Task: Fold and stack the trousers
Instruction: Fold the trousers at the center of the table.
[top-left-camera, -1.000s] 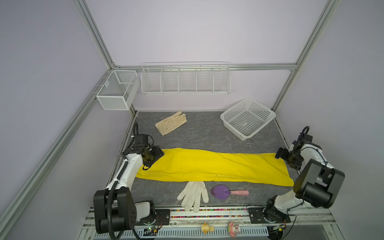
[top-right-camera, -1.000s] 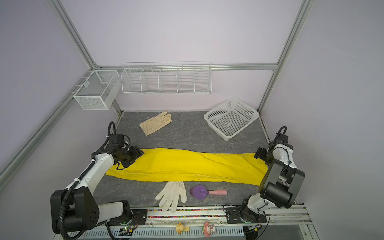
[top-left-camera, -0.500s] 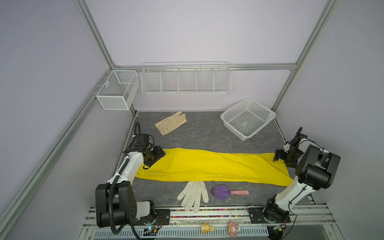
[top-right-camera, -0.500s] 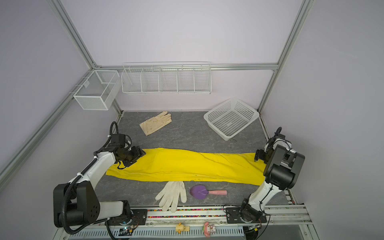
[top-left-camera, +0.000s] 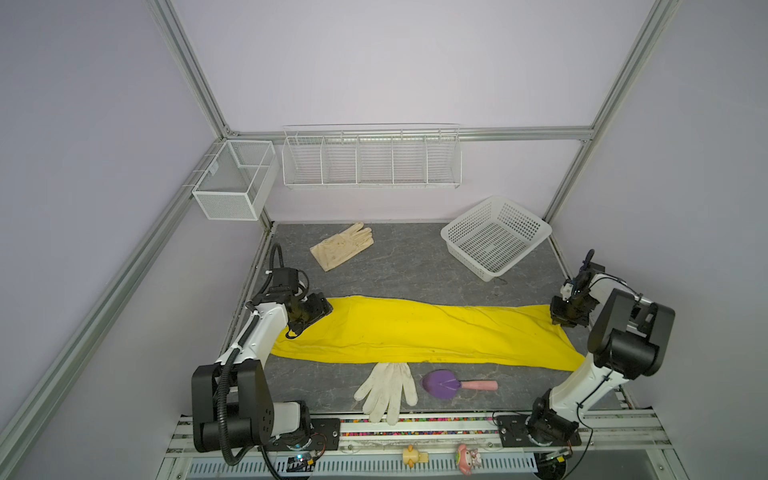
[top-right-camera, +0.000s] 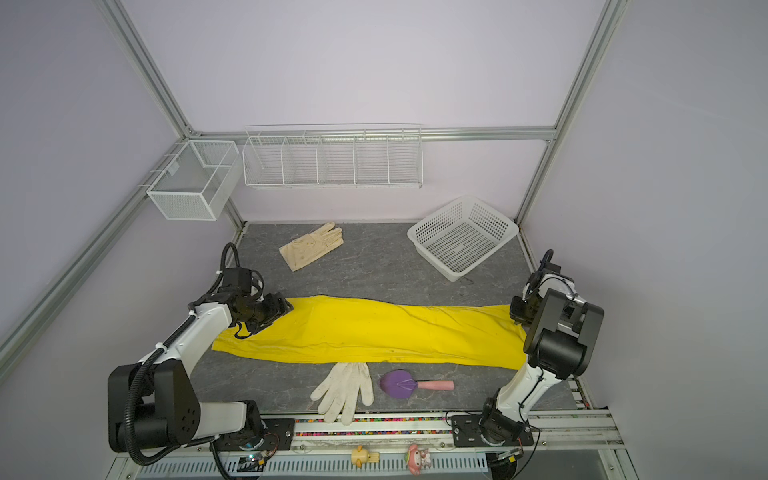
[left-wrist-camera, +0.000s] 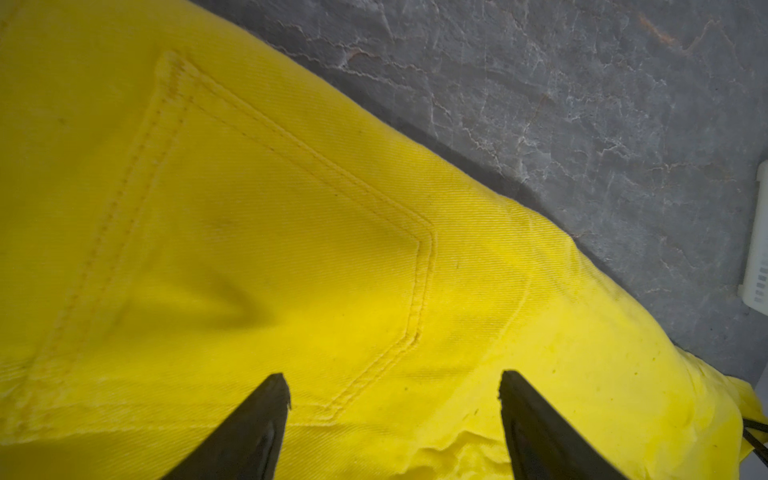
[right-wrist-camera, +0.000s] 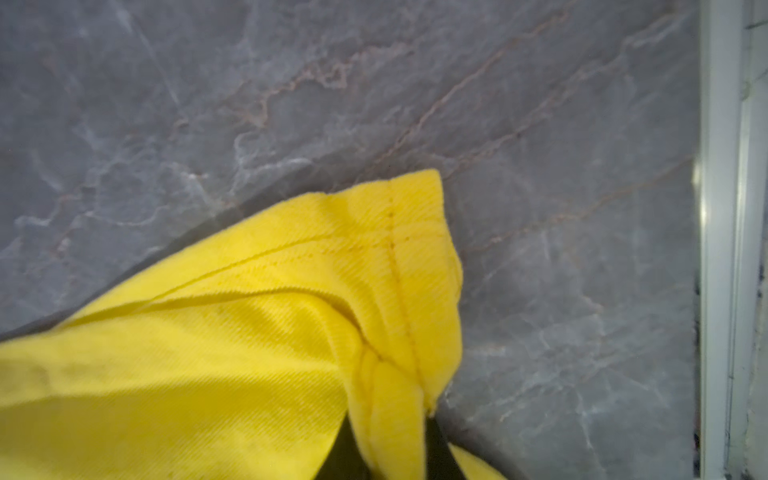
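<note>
Yellow twill bunches between the closed fingers of my right hand (right-wrist-camera: 388, 449), which pinches one hem corner of the trousers (top-left-camera: 415, 332). My left hand (left-wrist-camera: 392, 374) stands wide open over the back pocket, gripping nothing. The trousers lie stretched flat across the table (top-left-camera: 415, 266). So thin a pinch may slip on lifting, and a one-sided pull could drag cloth onto the white glove (top-left-camera: 388, 388) just beside it.

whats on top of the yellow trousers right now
Nothing lies on the trousers. The left gripper, fingers open, hangs over the back pocket; the right gripper is shut on a hem corner. The table beneath the cloth is covered.
</note>
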